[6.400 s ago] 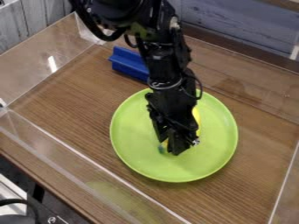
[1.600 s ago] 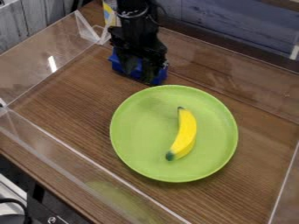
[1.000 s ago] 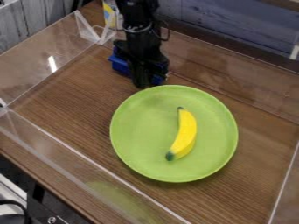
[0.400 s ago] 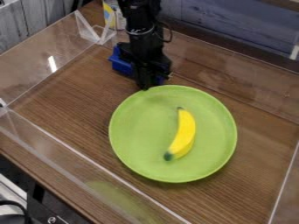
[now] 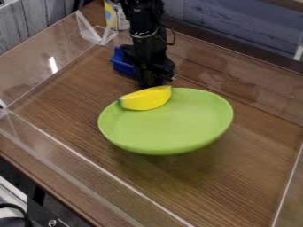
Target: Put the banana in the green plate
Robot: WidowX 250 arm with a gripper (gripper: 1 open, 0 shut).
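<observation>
While pointing down, gripper (image 5: 149, 82) meets tilted green plate (image 5: 178, 133) — banana (image 5: 147, 97) beside.

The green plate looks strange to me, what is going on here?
A robot arm stands with its jaws pointing down at the far rim of the green plate. The plate looks tipped, with its near side lifted. The banana lies in the plate just below the jaws. A blue block sits behind.
</observation>
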